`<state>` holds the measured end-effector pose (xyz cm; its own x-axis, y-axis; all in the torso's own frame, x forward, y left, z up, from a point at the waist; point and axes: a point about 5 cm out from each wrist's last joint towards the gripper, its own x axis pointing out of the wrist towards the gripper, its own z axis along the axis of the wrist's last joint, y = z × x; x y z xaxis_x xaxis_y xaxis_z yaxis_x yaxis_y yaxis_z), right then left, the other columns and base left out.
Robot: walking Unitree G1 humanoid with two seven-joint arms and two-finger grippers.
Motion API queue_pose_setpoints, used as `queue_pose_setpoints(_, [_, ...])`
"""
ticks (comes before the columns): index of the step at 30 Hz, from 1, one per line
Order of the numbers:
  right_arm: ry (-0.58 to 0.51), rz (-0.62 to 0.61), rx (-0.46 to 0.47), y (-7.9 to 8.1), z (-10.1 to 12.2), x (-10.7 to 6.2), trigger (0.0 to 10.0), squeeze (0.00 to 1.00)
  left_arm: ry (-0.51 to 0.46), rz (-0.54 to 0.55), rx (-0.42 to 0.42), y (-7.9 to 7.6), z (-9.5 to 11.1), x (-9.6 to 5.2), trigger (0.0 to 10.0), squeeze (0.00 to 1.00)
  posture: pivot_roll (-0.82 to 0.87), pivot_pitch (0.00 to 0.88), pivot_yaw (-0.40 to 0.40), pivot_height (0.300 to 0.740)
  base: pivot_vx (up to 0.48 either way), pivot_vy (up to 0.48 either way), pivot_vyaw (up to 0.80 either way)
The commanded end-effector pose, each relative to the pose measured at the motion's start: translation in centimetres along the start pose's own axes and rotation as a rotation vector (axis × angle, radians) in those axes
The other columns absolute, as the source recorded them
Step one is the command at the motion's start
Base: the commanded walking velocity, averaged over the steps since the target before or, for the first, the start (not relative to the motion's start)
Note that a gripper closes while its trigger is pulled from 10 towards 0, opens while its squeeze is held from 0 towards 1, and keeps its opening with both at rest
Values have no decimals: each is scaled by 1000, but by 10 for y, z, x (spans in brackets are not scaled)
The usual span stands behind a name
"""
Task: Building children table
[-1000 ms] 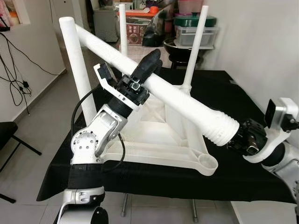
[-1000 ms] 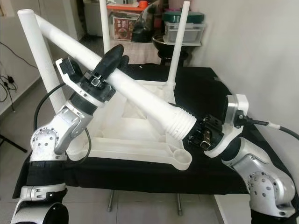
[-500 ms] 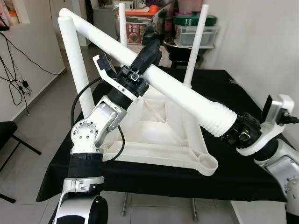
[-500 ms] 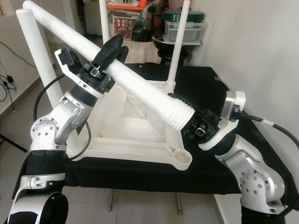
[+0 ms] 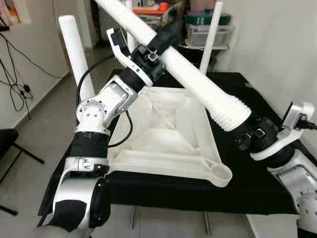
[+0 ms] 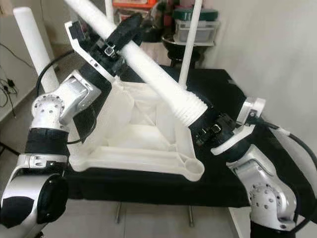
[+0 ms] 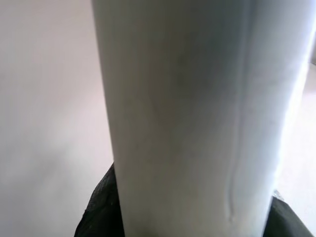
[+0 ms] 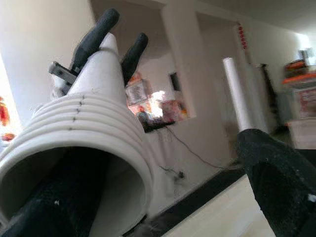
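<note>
Black-clothed bench (image 5: 257,193): gripping leg (image 5: 198,82) mid-shaft with left gripper (image 5: 161,42), right gripper (image 5: 250,131) steadying threaded end, one finger inside, aiming at tabletop (image 5: 163,158) socket (image 5: 222,173).

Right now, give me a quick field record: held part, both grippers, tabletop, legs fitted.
held part: long white plastic table leg with ribbed threaded end, tilted, threaded end low
left gripper: shut on the leg's shaft
right gripper: at the threaded end, one finger inside the hollow
tabletop: white plastic tabletop, upside down on black cloth
fitted legs: three upright
free socket: near corner
</note>
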<state>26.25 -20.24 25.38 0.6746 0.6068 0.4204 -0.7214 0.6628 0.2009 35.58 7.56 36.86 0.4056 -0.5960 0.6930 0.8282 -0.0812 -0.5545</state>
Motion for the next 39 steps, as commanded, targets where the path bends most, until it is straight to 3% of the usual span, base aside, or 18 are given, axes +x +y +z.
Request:
queue_pose_setpoints(1, [240, -135, 19, -9, -41, -18, 10000, 1000, -237, -175, 78, -39, 51, 10, 0, 0, -109, 27, -15, 740, 0, 0, 0])
queue_pose_setpoints(10, [430, -243, -177, -23, -40, -40, 10000, 1000, -190, -178, 139, -43, 55, 19, 0, 0, -120, 28, -4, 740, 0, 0, 0])
queue_pose_setpoints(12, [400, -320, -177, -31, -35, -40, 10000, 1000, -198, -182, 137, -43, 57, 21, 0, 0, -124, 25, -3, 740, 0, 0, 0])
queue_pose_setpoints(16, [386, -351, -174, -34, -34, -40, 10000, 1000, -205, -184, 140, -42, 59, 23, 0, 0, -121, 24, -5, 740, 0, 0, 0])
queue_pose_setpoints(17, [405, -408, -219, -40, -33, -41, 10000, 925, -191, -179, 157, -41, 60, 24, 0, 0, -121, 23, -4, 740, 0, 0, 0])
queue_pose_setpoints(19, [405, -408, -219, -40, -33, -41, 10000, 925, -191, -179, 157, -41, 60, 24, 0, 0, -121, 23, -4, 740, 0, 0, 0])
queue_pose_setpoints(20, [422, -473, -267, -48, -31, -43, 10000, 659, -171, -172, 183, -40, 59, 24, 0, 0, -121, 23, -4, 740, 0, 0, 0])
queue_pose_setpoints(22, [422, -473, -267, -48, -31, -43, 10000, 659, -171, -172, 183, -40, 59, 24, 0, 0, -121, 23, -4, 740, 0, 0, 0])
queue_pose_setpoints(24, [367, -626, -500, -70, 5, -41, 10000, 639, 6, -116, 373, -29, 36, 28, 0, 0, -115, 19, -4, 740, 0, 0, 0])
queue_pose_setpoints(27, [341, -659, -566, -75, 19, -40, 10000, 639, 70, -102, 439, -25, 26, 28, 0, 0, -115, 18, -4, 740, 0, 0, 0])
queue_pose_setpoints(28, [333, -691, -666, -79, 34, -39, 10000, 643, 141, -81, 509, -17, 14, 28, 0, 0, -112, 17, -7, 740, 0, 0, 0])
queue_pose_setpoints(32, [336, -706, -721, -81, 42, -38, 10000, 639, 178, -72, 545, -13, 7, 27, 0, 0, -111, 17, -7, 740, 0, 0, 0])
queue_pose_setpoints(33, [343, -755, -787, -87, 49, -40, 10000, 635, 231, -55, 618, -5, -4, 25, 0, 0, -111, 15, -8, 740, 0, 0, 0])
queue_pose_setpoints(34, [330, -749, -775, -87, 52, -37, 10000, 631, 292, -51, 696, 2, -17, 22, 0, 0, -111, 12, -6, 740, 0, 0, 0])
queue_pose_setpoints(36, [319, -739, -752, -87, 51, -36, 10000, 631, 329, -54, 743, 6, -25, 20, 0, 0, -111, 12, -6, 740, 0, 0, 0])
queue_pose_setpoints(37, [310, -699, -697, -85, 50, -33, 10000, 455, 370, -67, 769, 9, -33, 17, 0, 0, -110, 13, -4, 740, 0, 0, 0])
queue_pose_setpoints(38, [289, -652, -639, -83, 51, -30, 10000, 16, 401, -82, 774, 11, -40, 14, 0, 0, -110, 13, -4, 740, 0, 0, 0])
queue_pose_setpoints(39, [289, -652, -639, -83, 51, -30, 10000, 16, 401, -82, 774, 11, -40, 14, 0, 0, -110, 13, -4, 740, 0, 0, 0])
